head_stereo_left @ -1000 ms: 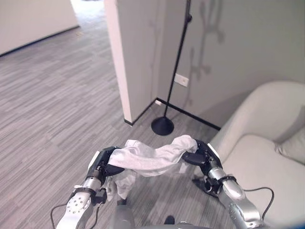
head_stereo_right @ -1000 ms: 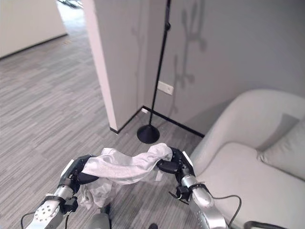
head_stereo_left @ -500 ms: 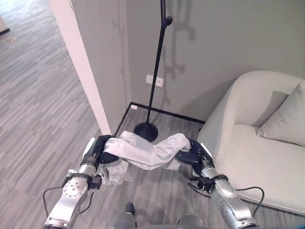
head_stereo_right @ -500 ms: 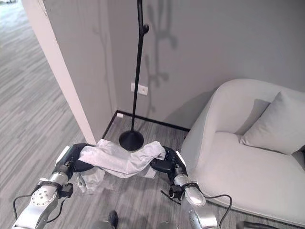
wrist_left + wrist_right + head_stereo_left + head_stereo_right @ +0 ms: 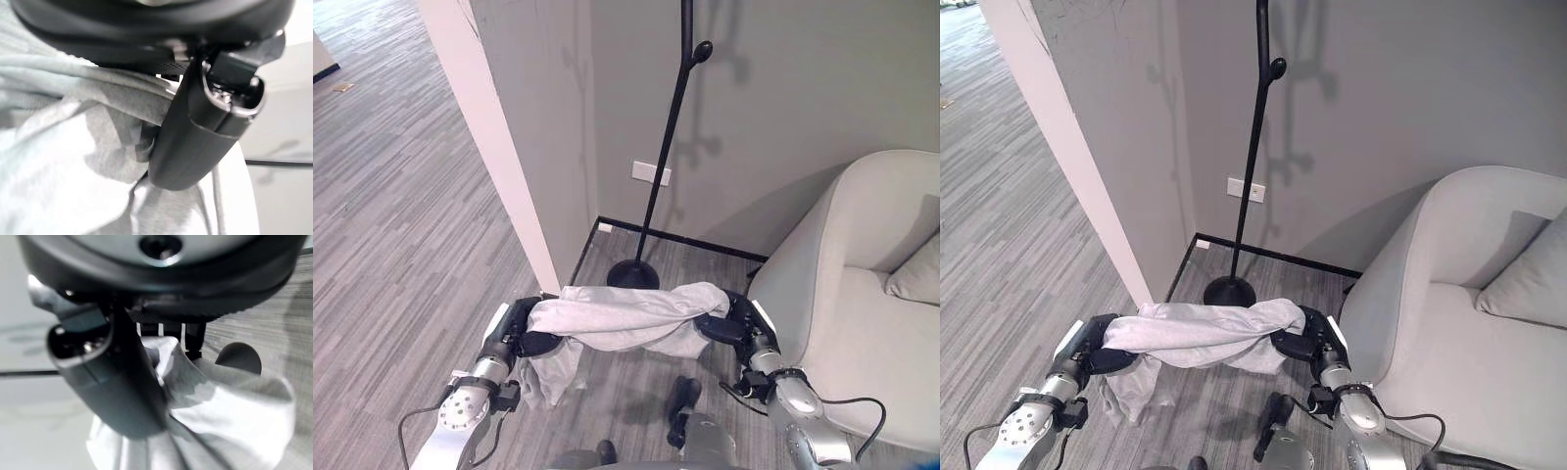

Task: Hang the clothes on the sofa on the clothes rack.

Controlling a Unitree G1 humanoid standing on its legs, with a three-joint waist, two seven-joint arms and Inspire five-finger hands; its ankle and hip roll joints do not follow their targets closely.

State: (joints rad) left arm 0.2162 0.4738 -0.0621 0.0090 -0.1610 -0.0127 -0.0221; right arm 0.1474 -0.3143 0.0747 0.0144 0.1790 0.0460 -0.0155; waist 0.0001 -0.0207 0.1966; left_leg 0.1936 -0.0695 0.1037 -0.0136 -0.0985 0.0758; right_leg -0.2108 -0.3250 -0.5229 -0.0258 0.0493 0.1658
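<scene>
Sofa sits at your right, the rack straight ahead, nearer than a second ago. Your left hand and right hand, both low and level, each clamp fingers around one end of the cloth, which stretches sideways between them, its left end drooping.

A grey wood-patterned floor is seen; the round black base of a clothes rack is set on it in the corner by the grey wall; a pale sofa is stood on the floor to the right of that base, near it.
</scene>
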